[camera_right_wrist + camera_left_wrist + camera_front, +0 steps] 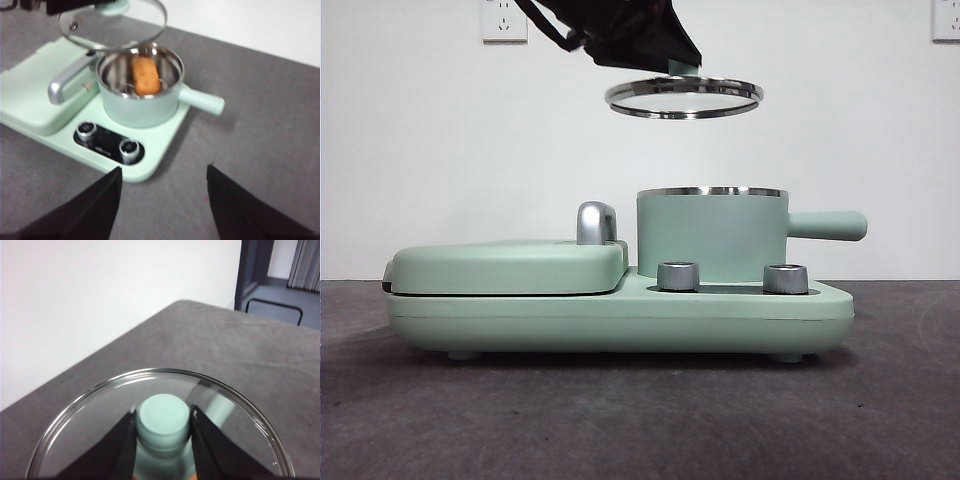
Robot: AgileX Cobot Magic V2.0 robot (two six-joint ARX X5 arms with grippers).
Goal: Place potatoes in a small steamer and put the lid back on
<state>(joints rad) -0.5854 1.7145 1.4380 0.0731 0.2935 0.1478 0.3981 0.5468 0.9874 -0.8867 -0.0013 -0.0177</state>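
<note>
Above the steamer (pixel 711 235), your left gripper (pixel 162 416) holds the lid (pixel 684 97) by its knob, clear of the rim. Potato (pixel 145 75) already sits inside — only lowering the lid remains. Your right gripper (pixel 164 169) waits nearby, jaws wide, empty.

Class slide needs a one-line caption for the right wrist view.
Potato sits inside the small steamer while the left gripper holds the glass lid above it.

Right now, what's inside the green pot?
One orange-brown potato sits in the small steamer. The pot's floor beneath it is hidden. The left gripper holds the lid above, not on.
</note>
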